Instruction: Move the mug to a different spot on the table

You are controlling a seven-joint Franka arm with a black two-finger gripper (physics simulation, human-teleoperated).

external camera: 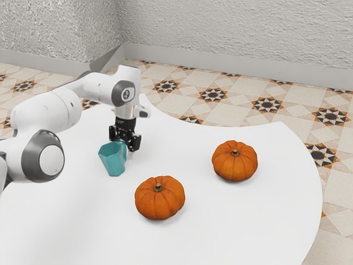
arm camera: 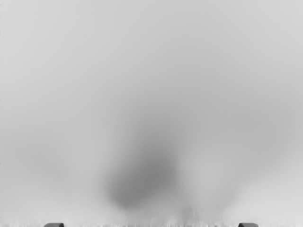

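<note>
Hand (external camera: 128, 147) fingers apart, just beside teal mug (external camera: 112, 160) rim; mug upright, mouth up.

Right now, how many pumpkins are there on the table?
2. The near pumpkin sits to the exterior view's right of the mug. The far pumpkin sits further right and back. The arm hides part of the table.

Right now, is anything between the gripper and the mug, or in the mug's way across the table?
Nothing visible separates the gripper from the teal mug; they are side by side. The nearer pumpkin and the farther pumpkin block only paths toward the exterior view's right.
</note>
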